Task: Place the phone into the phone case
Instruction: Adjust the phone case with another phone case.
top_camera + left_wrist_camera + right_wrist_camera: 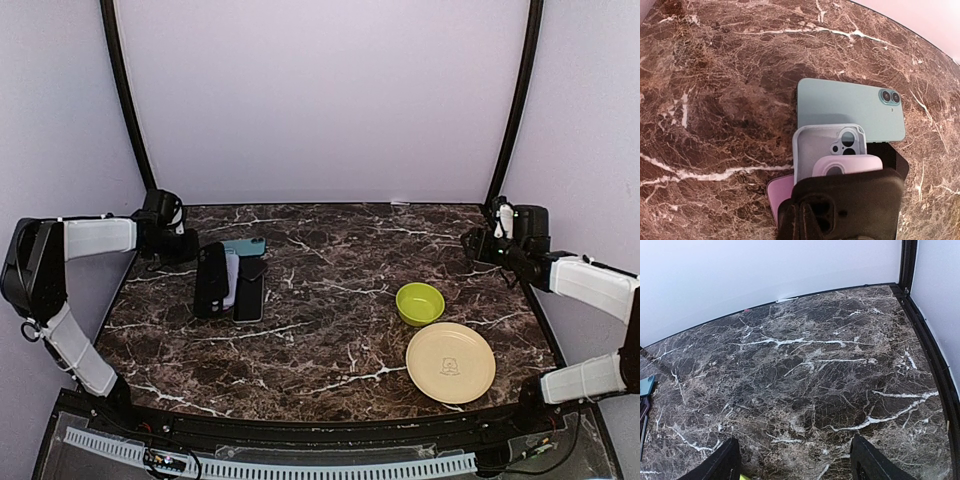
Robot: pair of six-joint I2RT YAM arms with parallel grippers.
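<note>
1. A marble table (330, 250) seen from above. A pile of phones and cases lies on its left side, well apart from a green bowl (420, 303) and a cream plate (450, 362).
2. The teal phone (850, 107) lies back up and bare at the pile's far end. A pale grey case (822, 147) overlaps its near edge.
3. The left gripper (172, 238) hovers near the pile, and its fingers are close together (its own camera shows their tips).
4. The right gripper (795, 455) is spread wide and empty, far right.
5. The task looks unstarted: grasping, aligning and pressing the phone in all remain.
</note>
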